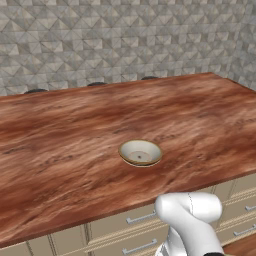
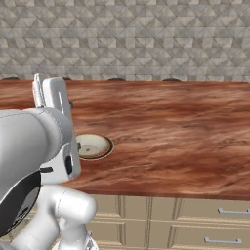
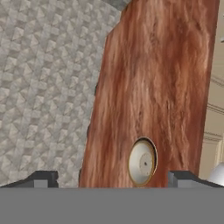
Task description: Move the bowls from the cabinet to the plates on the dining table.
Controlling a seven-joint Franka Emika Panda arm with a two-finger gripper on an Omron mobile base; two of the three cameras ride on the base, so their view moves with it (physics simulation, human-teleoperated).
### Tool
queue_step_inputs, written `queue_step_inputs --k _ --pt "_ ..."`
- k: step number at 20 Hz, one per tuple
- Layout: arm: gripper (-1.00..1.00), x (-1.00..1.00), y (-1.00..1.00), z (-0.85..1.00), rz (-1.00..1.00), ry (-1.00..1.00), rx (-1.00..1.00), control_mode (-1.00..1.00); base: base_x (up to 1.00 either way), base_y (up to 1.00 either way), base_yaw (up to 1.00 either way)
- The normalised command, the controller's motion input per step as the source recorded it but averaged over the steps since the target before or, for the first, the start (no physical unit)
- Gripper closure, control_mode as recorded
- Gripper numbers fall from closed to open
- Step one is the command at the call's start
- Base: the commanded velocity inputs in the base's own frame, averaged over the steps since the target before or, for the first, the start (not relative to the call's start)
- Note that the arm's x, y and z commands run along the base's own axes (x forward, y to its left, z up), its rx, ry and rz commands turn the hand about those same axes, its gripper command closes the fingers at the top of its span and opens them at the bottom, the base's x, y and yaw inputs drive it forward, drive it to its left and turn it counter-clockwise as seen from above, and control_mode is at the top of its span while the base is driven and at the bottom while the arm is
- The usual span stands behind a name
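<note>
Claw [image 3: 112,179] tips stand far apart at the bottom of our hand view, wide open with nothing between them. Just ahead of the claw, between its tips and slightly toward the right one, we see the cream bowl [image 3: 142,162] sitting on the table [image 3: 153,87], near the table's front edge. Our hand view is rolled, so the table runs up the frame as a tall strip, with the grey tiled wall [image 3: 43,87] to one side and beige drawer fronts [image 3: 214,131] to the other.

Our left base view shows the bowl [image 1: 140,152] from above: round, shallow, cream inside with a tan-brown rim and a small dark spot at its centre. Whether a plate lies under it we cannot tell. In our right base view the arm's white body covers part of the bowl [image 2: 93,145].

Beyond the bowl the glossy reddish-brown top [image 1: 75,130] stretches back to the wall, where small dark shapes [image 1: 96,84] sit along the far edge.
</note>
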Motion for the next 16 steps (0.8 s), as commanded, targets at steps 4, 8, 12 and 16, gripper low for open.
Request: queue_step_inputs --k 4,8,12,16 --pt "-1.0 -0.1 0.07 0.03 -0.03 0.0 0.0 1.0 -0.09 0.01 -0.03" --pt "-1.0 0.0 0.0 0.0 0.0 0.0 0.0 1.0 -0.23 -0.02 -0.12" --pt "-1.0 0.0 0.0 0.0 0.0 0.0 0.0 1.0 -0.03 0.0 -0.24" --pt "-1.0 0.0 0.0 0.0 0.0 0.0 0.0 1.0 0.0 0.0 -0.25"
